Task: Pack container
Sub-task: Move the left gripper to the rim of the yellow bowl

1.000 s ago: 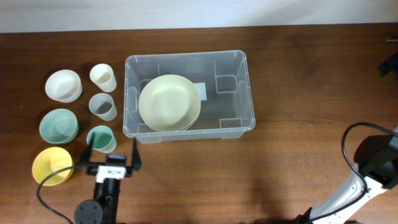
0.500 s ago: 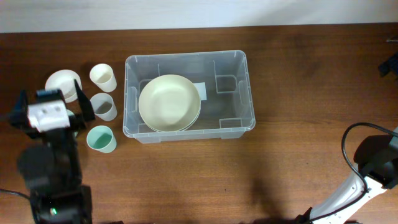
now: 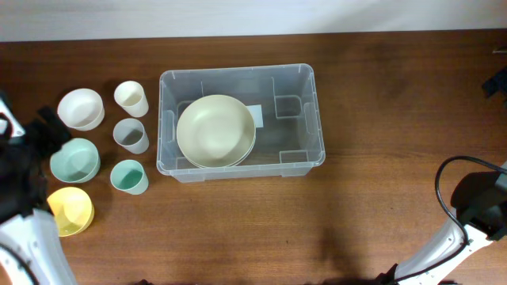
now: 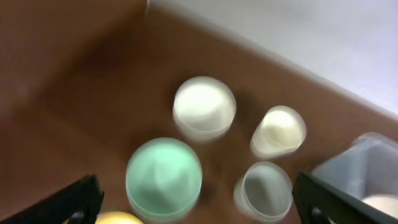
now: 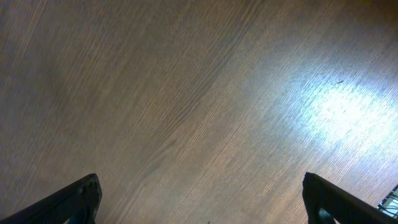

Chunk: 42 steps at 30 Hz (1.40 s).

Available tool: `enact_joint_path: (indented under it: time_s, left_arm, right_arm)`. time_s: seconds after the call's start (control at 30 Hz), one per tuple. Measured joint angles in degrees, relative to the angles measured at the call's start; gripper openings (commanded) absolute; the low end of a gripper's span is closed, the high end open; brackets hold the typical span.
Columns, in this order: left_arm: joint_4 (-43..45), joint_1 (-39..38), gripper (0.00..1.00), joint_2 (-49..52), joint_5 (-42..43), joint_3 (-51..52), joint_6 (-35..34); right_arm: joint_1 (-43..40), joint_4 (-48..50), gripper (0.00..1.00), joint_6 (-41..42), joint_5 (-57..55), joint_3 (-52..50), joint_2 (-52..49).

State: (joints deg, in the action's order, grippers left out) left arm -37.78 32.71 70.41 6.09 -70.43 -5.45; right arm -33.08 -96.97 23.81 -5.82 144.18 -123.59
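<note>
Now the left gripper (image 4: 196, 190), jaws spread wide and empty, has swung from the worktop's near edge out to its left edge. It looks down on the green bowl (image 4: 164, 177), white bowl (image 4: 204, 107), cream cup (image 4: 278, 130) and grey cup (image 4: 264, 190), none of which has shifted. The container (image 3: 305, 75) stays mid-table toward the far edge, holding only a pale bowl (image 3: 215, 131), so a fresh pick probably comes next; the right gripper (image 5: 199, 186) hangs parted over bare wood.

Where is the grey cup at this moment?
In the overhead view, the grey cup stands just left of the container, between the cream cup and the teal cup.
</note>
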Motion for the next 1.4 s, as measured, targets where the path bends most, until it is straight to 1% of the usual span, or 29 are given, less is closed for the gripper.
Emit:
enact_joint_path:
  time_s: [0.1,0.2,0.33,0.43,0.67,1.0,1.17,1.4]
  left_arm:
    - [-6.58,2.01,0.99,4.28,-4.83,0.11,-9.07]
    - [-10.82,6.51,1.00,7.41,-8.59,0.20,-17.86]
    - [-13.94,12.52,1.00,10.69,-11.10,0.20,-24.57]
    - [-16.04,15.50,0.99,12.83,-10.99,0.20,-27.04]
    - [-17.79,19.58,0.99,18.32,-6.69,0.20,-29.11]
    - [-20.79,19.98,0.98,25.57,-3.45,0.31,-29.03]
    - [-19.50,19.98,0.97,26.77,-3.06,2.21,-27.06]
    - [-15.96,19.98,0.97,26.80,-3.02,7.37,-25.99]
  right_arm:
    - [0.00,0.00,0.99,-0.04,0.00,0.00,0.00]
    - [0.00,0.00,0.99,-0.04,0.00,0.00,0.00]
    - [0.00,0.00,0.99,-0.02,0.00,0.00,0.00]
    - [0.00,0.00,0.99,-0.02,0.00,0.00,0.00]
    - [0.00,0.00,0.99,0.00,0.02,0.00,0.00]
    - [0.00,0.00,0.99,-0.02,0.02,0.00,0.00]
    - [0.00,0.00,0.99,0.02,0.02,0.00,0.00]
    - [0.00,0.00,0.99,-0.02,0.02,0.00,0.00]
